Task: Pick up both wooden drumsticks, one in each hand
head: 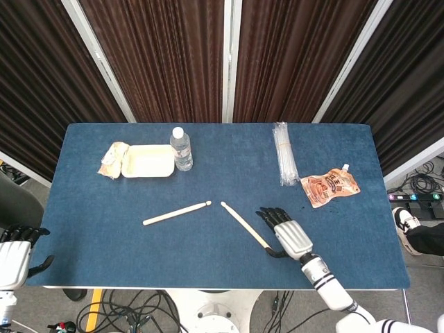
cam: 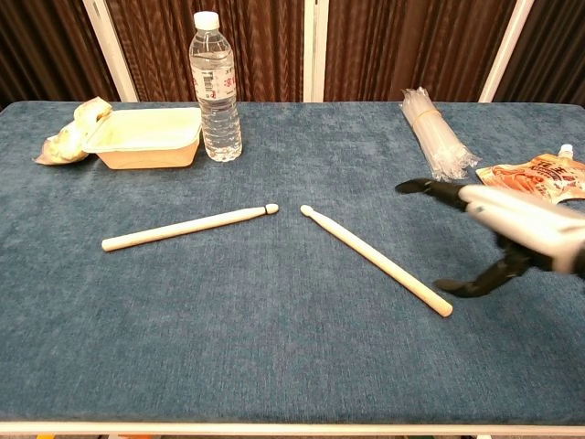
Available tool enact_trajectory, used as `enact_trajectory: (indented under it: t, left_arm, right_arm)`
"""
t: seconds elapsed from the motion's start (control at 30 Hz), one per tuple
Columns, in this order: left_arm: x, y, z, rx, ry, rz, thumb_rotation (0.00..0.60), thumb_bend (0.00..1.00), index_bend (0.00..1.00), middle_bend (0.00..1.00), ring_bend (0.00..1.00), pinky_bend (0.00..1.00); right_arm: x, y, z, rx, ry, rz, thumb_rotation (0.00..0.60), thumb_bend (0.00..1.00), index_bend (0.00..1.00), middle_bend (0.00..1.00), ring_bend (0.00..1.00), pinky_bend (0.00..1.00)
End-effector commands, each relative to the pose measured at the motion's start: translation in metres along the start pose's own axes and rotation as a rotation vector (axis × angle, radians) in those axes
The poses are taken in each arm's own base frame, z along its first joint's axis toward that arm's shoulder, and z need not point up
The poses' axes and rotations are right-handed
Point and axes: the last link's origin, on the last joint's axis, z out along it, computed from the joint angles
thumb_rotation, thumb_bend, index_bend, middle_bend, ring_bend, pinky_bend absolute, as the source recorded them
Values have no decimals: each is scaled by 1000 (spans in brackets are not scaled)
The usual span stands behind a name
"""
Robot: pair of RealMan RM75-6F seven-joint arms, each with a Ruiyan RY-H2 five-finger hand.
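**Right hand over the butt of one stick, left hand parked off the table**

Right hand (head: 290,236) hovers just beside the near end of the right-side pale wooden drumstick (head: 246,227); we see its fingers spread, thumb dropped low toward the butt end, nothing held. In the chest view that right hand (cam: 512,240) is blurred, so we cannot tell whether the thumb touches the stick. We judge the wide spread is set up to wrap the thick end, which lies nearest the arm.

Left hand (head: 14,260) sits at the near left corner, off the edge of the blue cloth-covered table (head: 97,229), fingers apart and holding nothing, well apart from its stick. It does not show in the chest view.

Left-side pale wooden drumstick (head: 176,213) lies flat, tip pointing right; both tips nearly meet mid-table, making a shallow V, with butts splayed outward toward each hand. Handy layout, we think: each stick's thick end faces its own arm.

Nothing lies between either hand and its stick. Further back on the right: orange snack pouch with a spout (head: 329,186), near the right hand's path but apart from the stick, then a clear bundle of plastic straws (head: 283,152). Far left: clear plastic water bottle with a white cap (head: 181,148), cream shallow food tray (head: 148,161), and a crumpled wrapped item (head: 113,159) touching the tray's left side.
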Motion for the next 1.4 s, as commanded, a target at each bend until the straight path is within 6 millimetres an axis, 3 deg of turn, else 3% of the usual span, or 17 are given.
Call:
enact_trajectory:
  t: [0.03, 0.4, 0.7, 1.0, 1.4]
  left_arm:
    - [0, -1, 0, 0, -1, -5, 600, 180, 357, 351, 238, 189]
    - [-2, -5, 1, 3, -9, -22, 600, 181, 358, 351, 238, 189]
    - [-5, -7, 1, -2, -10, -28, 600, 179, 358, 351, 238, 189]
    - [-5, -7, 2, 1, -11, -24, 600, 179, 358, 351, 238, 189]
    - [-5, -7, 3, -4, -19, -20, 600, 179, 358, 350, 238, 189]
  right_arm:
    - [-14, -5, 15, -8, -6, -24, 600, 174, 30, 7, 0, 0]
    - [-29, -3, 29, -17, -4, -87, 600, 175, 29, 8, 0, 0]
    - [-9, 25, 30, -113, 64, -195, 600, 321, 29, 66, 0, 0]
    - [9, 51, 35, -208, 77, -254, 600, 326, 31, 153, 0, 0]
    - [11, 34, 39, -191, 25, -80, 600, 325, 263, 322, 93, 0]
